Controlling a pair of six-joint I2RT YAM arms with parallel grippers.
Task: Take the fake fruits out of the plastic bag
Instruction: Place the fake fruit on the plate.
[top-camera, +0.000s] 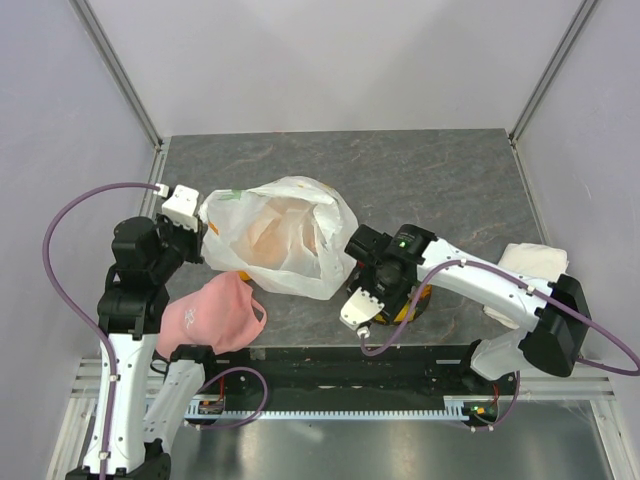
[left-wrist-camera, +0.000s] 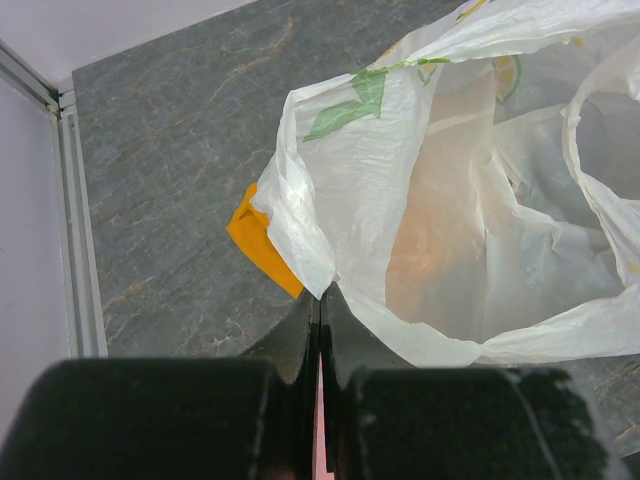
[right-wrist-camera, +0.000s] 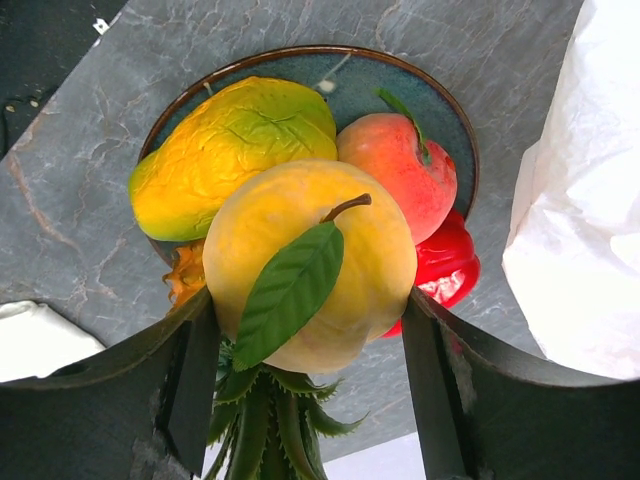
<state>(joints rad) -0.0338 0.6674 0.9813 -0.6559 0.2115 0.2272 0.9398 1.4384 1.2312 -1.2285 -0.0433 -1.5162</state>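
**A:** Well, over on the left, the left gripper (left-wrist-camera: 320, 300) is clamped tight at nine o'clock of the plastic bag (top-camera: 280, 235), with the bag's thin edge nipped between its fingers.

**B:** And the bag sits mid-table, mouth gaping. An orange cloth (left-wrist-camera: 262, 240) peeks from under it and a pink cap (top-camera: 215, 312) lies at its seven o'clock. Something peachy shows through the film, but I can't tell what.

**A:** Moving right, at four o'clock of the bag, the right gripper (right-wrist-camera: 308, 310) squeezes a yellow fruit (right-wrist-camera: 340, 270) with a stem and leaf, a finger on each side.

**B:** Below it is a dish (right-wrist-camera: 440, 110): mango (right-wrist-camera: 220, 150) at ten o'clock, peach (right-wrist-camera: 400, 170) at one, red pepper (right-wrist-camera: 445, 265) at four, pineapple crown (right-wrist-camera: 270, 420) at six.

**A:** Far right, a white towel (top-camera: 535, 262).
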